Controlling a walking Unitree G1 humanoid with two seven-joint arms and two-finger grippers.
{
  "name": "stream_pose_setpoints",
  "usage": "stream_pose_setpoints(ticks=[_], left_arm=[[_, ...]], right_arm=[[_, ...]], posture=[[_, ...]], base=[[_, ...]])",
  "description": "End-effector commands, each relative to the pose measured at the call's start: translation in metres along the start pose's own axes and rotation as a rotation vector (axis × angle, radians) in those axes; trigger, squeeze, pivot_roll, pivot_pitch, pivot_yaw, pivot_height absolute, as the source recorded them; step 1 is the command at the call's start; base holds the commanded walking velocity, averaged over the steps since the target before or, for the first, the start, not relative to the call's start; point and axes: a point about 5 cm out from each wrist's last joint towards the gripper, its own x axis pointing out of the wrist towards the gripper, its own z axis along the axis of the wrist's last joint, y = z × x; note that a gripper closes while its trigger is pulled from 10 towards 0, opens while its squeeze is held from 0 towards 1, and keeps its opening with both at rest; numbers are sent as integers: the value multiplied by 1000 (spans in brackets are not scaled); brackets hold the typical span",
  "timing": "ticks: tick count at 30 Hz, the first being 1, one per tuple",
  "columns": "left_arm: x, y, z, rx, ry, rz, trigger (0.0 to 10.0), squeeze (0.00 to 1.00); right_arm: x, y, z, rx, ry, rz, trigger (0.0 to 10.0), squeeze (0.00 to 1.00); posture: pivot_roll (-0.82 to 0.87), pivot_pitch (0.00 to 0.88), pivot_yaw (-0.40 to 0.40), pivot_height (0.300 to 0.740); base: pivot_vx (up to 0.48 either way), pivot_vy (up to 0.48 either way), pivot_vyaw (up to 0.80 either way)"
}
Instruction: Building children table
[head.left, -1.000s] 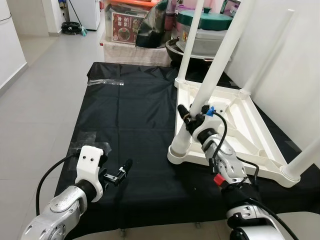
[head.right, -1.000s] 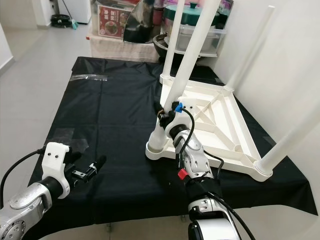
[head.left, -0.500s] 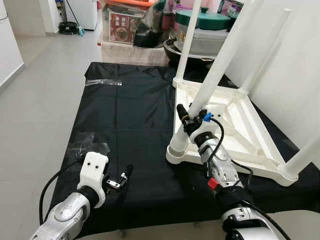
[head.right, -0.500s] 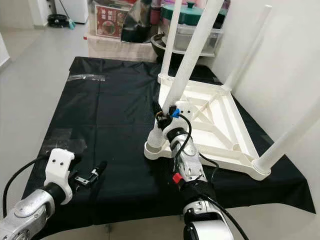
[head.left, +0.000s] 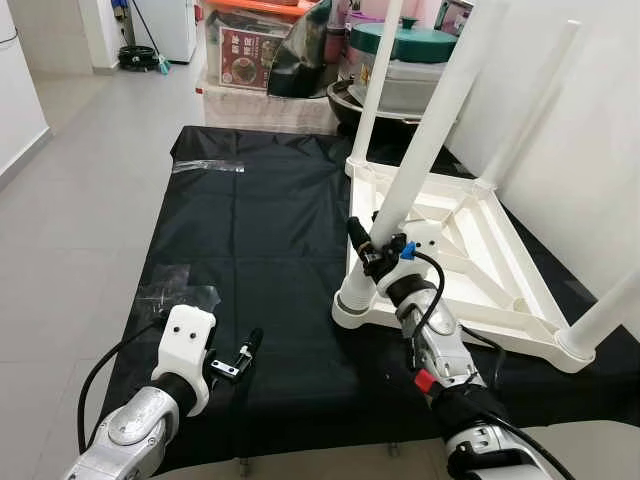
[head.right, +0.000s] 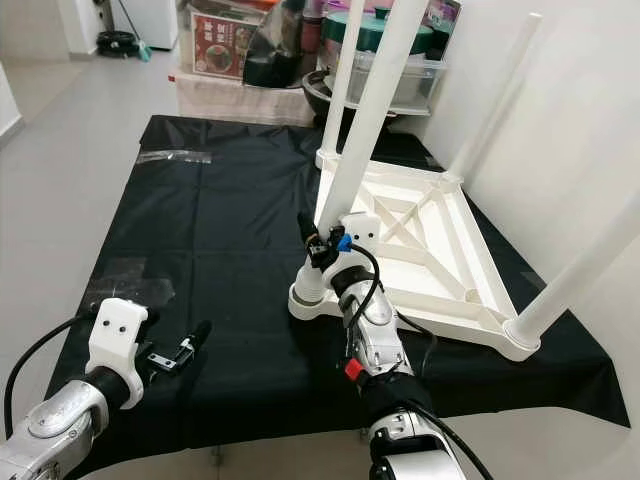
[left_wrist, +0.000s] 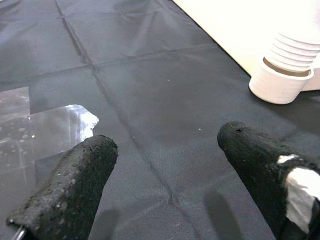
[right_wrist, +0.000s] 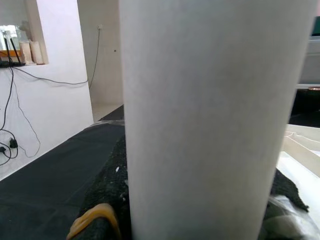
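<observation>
Clamping the near white leg (head.left: 420, 140) low on its shaft, right gripper (head.left: 375, 248), fingers either side; leg rising tilted from corner socket of upturned white table (head.left: 470, 265) on black cloth (head.left: 250, 230); hovering apart, spread-fingered, left gripper (head.left: 243, 352) above cloth.

I'm looking into a lived-in home, somewhere by a kitchen or storage corner. Pale floor tiles (head.left: 90, 150) run back to a white fridge (head.left: 170, 25) with a mop or broom head (head.left: 145, 55) beside it. Along the wall I see household clutter: a printed box in a clear bin (head.left: 250, 50), a lidded green cooking pot (head.left: 405, 45) and a dark pan (head.left: 350, 98). A black sheet (head.left: 250, 230) covers the work table.
</observation>
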Motion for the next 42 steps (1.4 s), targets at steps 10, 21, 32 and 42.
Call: stream_pose_setpoints(ticks=[10, 21, 32, 42], left_arm=[[5, 1, -1, 4, -7, 5, 10000, 0], [6, 1, -2, 7, -10, 16, 10000, 0], [6, 0, -5, 2, -7, 24, 10000, 0], [5, 1, -6, -6, 0, 33, 10000, 0]], right_arm=[[-10, 7, -10, 24, 32, 30, 0, 0], [-11, 21, -22, 27, 82, 84, 0, 0], [4, 20, -22, 71, 158, 158, 0, 0], [1, 29, -28, 150, 209, 233, 0, 0]], posture=[[94, 0, -120, 740], [103, 0, -132, 740], [114, 0, -147, 740], [117, 0, -152, 740]], base=[[0, 0, 0], [0, 0, 0], [0, 0, 0], [0, 0, 0]])
